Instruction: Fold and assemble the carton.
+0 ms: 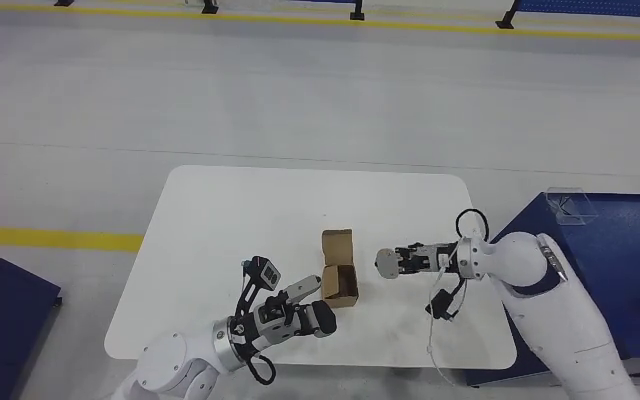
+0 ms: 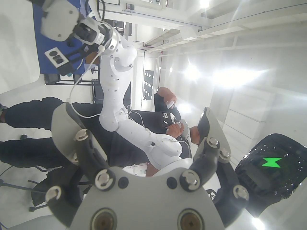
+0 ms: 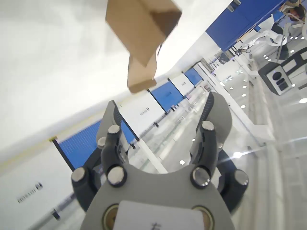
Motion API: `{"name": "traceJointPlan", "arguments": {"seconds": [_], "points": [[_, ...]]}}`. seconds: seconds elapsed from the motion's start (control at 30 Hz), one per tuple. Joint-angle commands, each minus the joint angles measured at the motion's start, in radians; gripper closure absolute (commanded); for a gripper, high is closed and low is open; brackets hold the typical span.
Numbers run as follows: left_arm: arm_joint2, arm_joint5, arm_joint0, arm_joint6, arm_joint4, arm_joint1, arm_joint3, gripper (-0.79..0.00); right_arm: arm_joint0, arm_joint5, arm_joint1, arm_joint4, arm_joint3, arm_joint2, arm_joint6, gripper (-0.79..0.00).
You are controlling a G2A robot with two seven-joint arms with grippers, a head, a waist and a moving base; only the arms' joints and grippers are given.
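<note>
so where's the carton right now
In the top view the carton sits on the white table, between the left pincer and the right pincer.

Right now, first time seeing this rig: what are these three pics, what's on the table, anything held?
It is a two-armed robot at a white table. The top view looks down from a camera above the arms. The two wrist views come from a camera on each wrist, looking out along that arm. On the table sits one small brown carton, open, with one flap sticking out. The left gripper is high above the table, well clear of the carton. The right gripper is beside the carton, apart from it. Both are open and hold nothing.
</note>
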Motion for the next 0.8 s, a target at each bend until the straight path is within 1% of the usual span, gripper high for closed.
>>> {"name": "traceJointPlan", "arguments": {"seconds": [0.0,0.07,0.1,0.13,0.2,0.23,0.27,0.37,0.4,0.43,0.47,0.5,0.77], "points": [[0.0,0.0,0.0,0.0,0.0,0.0,0.0,-0.785,-0.029,0.178,0.006,-0.082,0.009,0.05,0.116,0.0],[0.0,0.0,0.0,0.0,0.0,0.0,0.0,-0.785,-0.045,0.346,0.011,-0.232,0.012,0.088,0.248,0.0],[0.0,0.0,0.0,0.0,0.0,0.0,0.0,-0.785,-0.047,0.415,0.012,-0.352,0.014,0.109,0.333,0.0],[0.0,0.0,0.0,0.0,0.0,0.0,0.0,-0.785,-0.053,0.472,0.01,-0.471,0.014,0.122,0.435,0.0],[0.0,0.0,0.0,0.0,0.0,0.0,0.0,-0.785,-0.065,0.529,0.005,-0.706,0.019,0.135,0.64,0.0],[0.0,0.0,0.0,0.0,0.0,0.0,0.0,-0.785,-0.073,0.545,0.002,-0.817,0.025,0.131,0.747,0.0],[0.0,0.0,0.0,0.0,0.0,0.0,0.0,-0.785,-0.08,0.544,-0.002,-0.894,0.044,0.128,0.859,0.0],[0.0,0.0,0.0,0.0,0.0,0.0,0.0,-0.785,-0.078,0.5,-0.007,-1.191,0.073,0.109,1.173,0.0],[0.0,0.0,0.0,0.0,0.0,0.0,0.0,-0.785,-0.074,0.465,-0.008,-1.275,0.094,0.102,1.278,0.0],[0.0,0.0,0.0,0.0,0.0,0.0,0.0,-0.785,-0.071,0.438,-0.009,-1.34,0.12,0.09,1.381,0.0],[0.0,0.0,0.0,0.0,0.0,0.0,0.0,-0.785,-0.067,0.428,-0.009,-1.372,0.142,0.082,1.443,0.0],[0.0,0.0,0.0,0.0,0.0,0.0,0.0,-0.785,-0.067,0.428,-0.009,-1.372,0.142,0.082,1.443,-0.579],[0.0,0.0,0.0,0.0,0.0,0.0,0.0,-0.785,-0.067,0.428,-0.009,-1.372,0.142,0.082,1.443,-0.579]]}}
